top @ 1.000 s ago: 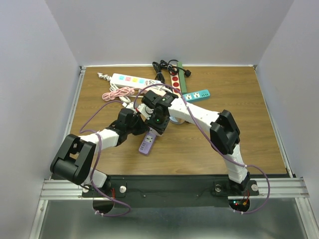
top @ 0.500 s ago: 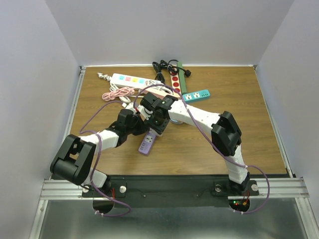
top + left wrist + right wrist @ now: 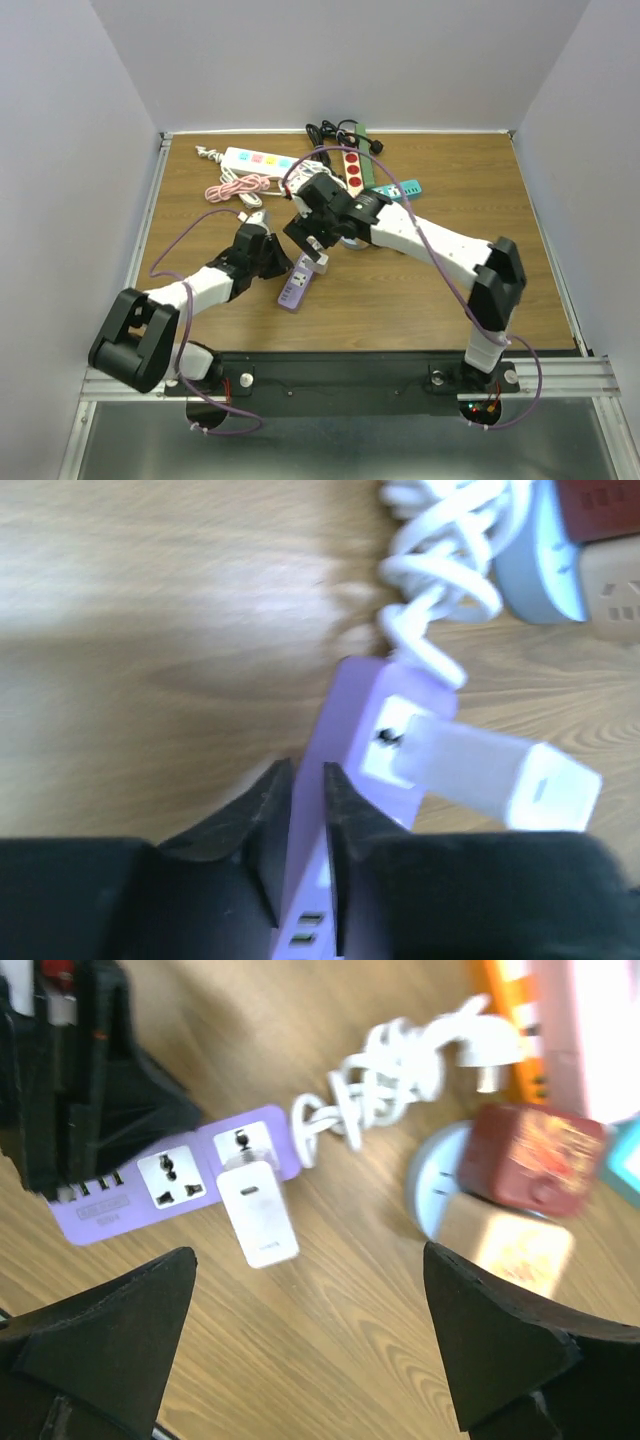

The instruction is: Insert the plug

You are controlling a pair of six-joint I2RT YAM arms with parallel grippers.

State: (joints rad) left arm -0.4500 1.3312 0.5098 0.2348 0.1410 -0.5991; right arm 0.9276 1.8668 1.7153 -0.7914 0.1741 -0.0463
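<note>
One plug [image 3: 258, 1222] lies below spread right fingers [image 3: 500, 1340]; left fingers [image 3: 262, 820] are beside purple strip [image 3: 340, 720].

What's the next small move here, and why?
Probably open the left gripper and move it away from the power strip. The plug looks seated in its end socket, and the right gripper is open and clear of it, so bracing the strip looks unneeded.

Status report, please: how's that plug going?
Left gripper opening beside purple power strip. Right gripper open, above. White plug sits in strip's socket. Nothing blocking.
</note>
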